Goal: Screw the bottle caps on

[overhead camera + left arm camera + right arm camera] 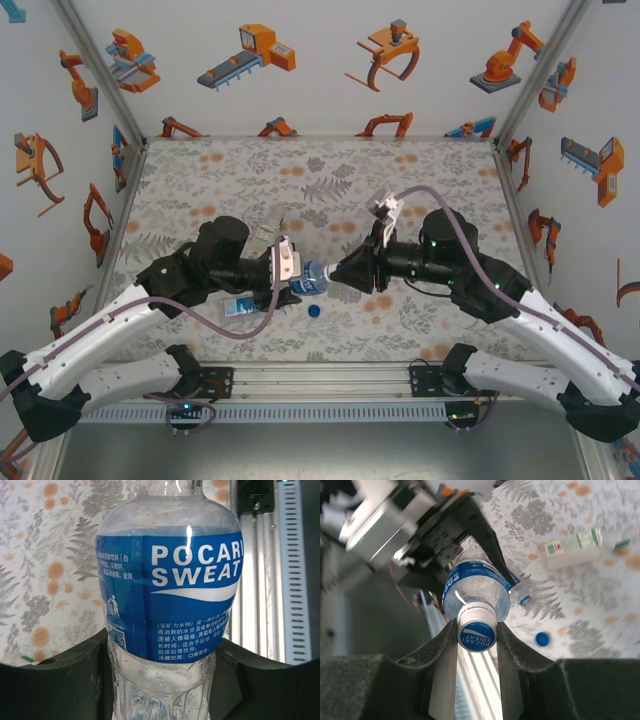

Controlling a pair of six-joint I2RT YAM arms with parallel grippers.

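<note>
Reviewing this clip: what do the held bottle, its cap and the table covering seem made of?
The bottle: clear glossy plastic, probably; see-through wall with moulded ribs, wrapped in a shiny blue printed film label. The cap: opaque plastic, white ribbed skirt, blue printed top, slight sheen. The table covering: matte floral-printed sheet, cloth or paper; the look leaves it open.

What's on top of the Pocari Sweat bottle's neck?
A cap, white-sided with a blue top, sits on the bottle, pinched by the right gripper. The cap hides the threads, so how tightly it's screwed can't be seen.
</note>
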